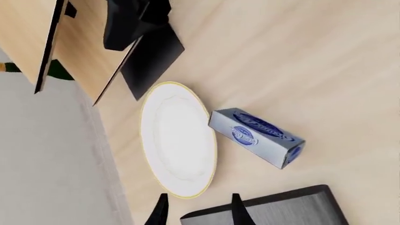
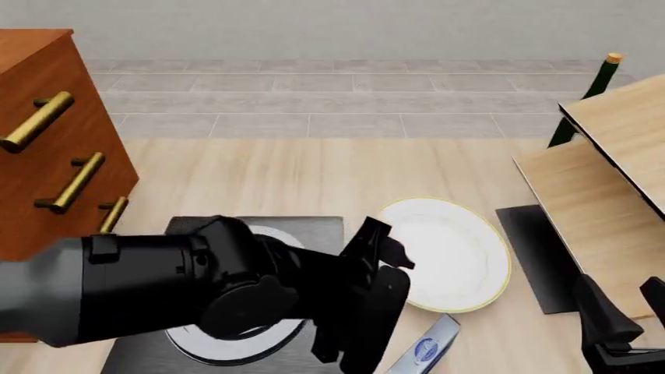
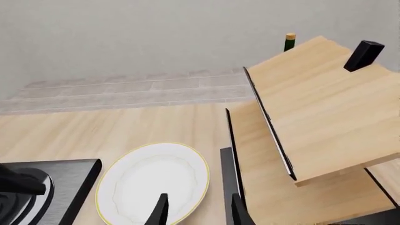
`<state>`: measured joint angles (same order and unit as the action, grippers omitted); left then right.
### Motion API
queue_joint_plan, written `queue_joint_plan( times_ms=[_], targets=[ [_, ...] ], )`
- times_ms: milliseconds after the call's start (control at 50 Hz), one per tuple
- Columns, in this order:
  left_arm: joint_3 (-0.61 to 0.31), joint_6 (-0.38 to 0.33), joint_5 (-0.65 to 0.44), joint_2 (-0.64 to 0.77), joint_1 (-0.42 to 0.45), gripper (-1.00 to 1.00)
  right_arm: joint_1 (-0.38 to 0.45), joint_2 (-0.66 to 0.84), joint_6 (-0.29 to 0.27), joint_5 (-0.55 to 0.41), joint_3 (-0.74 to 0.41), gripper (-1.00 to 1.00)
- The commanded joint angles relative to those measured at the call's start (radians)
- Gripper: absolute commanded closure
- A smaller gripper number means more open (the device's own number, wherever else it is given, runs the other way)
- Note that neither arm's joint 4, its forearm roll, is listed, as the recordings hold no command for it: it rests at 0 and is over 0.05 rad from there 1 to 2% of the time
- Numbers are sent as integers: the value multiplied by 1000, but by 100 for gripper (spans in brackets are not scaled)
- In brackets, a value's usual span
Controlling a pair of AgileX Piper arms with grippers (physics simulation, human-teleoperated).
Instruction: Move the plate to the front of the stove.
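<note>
The white gold-rimmed plate (image 2: 449, 253) (image 1: 178, 138) (image 3: 153, 183) lies flat on the table, just right of the stove (image 2: 311, 227) and left of a dark mat. The stove is a black slab; my left arm covers most of its silver ring pattern (image 2: 223, 352). My left gripper (image 2: 387, 248) (image 1: 198, 212) hovers open over the plate's near-left edge, holding nothing. My right gripper (image 2: 627, 304) (image 3: 198, 213) stands open at the front right, pointing toward the plate and the mat, with nothing between its fingers.
A blue-and-silver box (image 2: 426, 351) (image 1: 256, 136) lies close in front of the plate. A plain dark mat (image 2: 535, 257) lies under tilted wooden boards (image 2: 613, 179) at the right. A green bottle (image 2: 587, 86) stands behind them. A wooden drawer cabinet (image 2: 52, 140) stands at the left.
</note>
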<state>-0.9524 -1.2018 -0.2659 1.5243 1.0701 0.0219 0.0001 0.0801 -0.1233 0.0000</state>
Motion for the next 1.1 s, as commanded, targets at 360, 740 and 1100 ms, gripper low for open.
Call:
queue_joint_plan(
  times_ms=[360, 740, 1100],
  targets=[
    [-3, -7, 54, 99, -16, -100, 1, 0, 13, -9, 0, -100],
    [-28, -22, 104, 170, -40, -100, 1, 0, 12, -4, 0, -100],
    [-77, -46, 109, 216, -58, -100, -8, 0, 15, -5, 0, -100]
  ],
)
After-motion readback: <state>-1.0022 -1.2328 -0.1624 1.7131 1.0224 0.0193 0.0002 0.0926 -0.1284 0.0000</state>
